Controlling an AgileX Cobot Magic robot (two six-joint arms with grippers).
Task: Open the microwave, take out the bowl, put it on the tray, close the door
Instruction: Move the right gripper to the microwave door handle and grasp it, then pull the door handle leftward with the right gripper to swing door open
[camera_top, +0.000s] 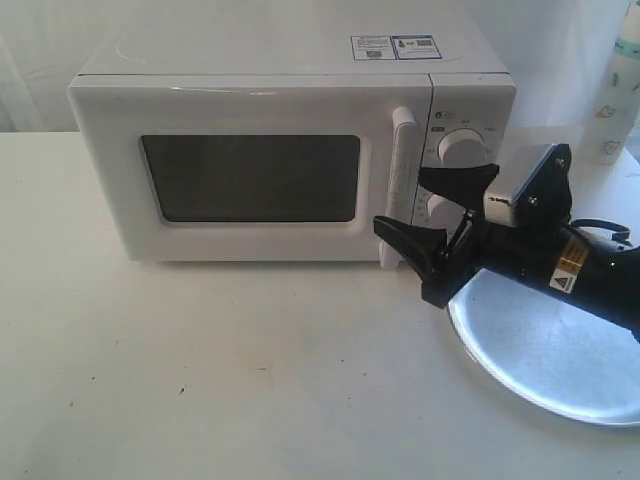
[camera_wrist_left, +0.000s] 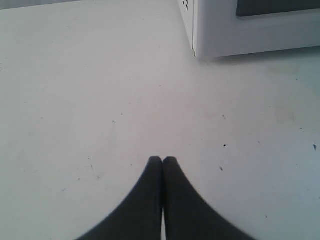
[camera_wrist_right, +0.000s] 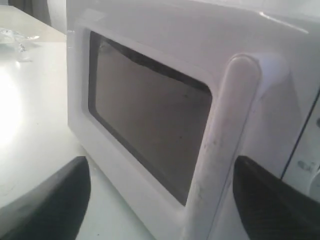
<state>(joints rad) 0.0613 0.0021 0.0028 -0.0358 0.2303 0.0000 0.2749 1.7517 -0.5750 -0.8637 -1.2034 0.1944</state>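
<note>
The white microwave (camera_top: 280, 70) stands at the back of the table with its door (camera_top: 250, 112) closed. The dark window (camera_wrist_right: 145, 120) shows nothing inside, so the bowl is hidden. My right gripper (camera_top: 432, 212) is open just in front of the vertical bar handle (camera_top: 402, 165). In the right wrist view the handle (camera_wrist_right: 220, 150) lies between the two spread fingers (camera_wrist_right: 50, 200), and neither finger touches it. The silver tray (camera_top: 560, 350) lies on the table at the right, partly under the right arm. My left gripper (camera_wrist_left: 162, 161) is shut on nothing, above bare table well away from the microwave.
A pale bottle (camera_top: 620, 80) stands at the back right edge beside the microwave. Two round dials (camera_top: 460, 148) sit right of the handle, close behind the upper finger. White table (camera_top: 200, 380) stretches in front of the microwave.
</note>
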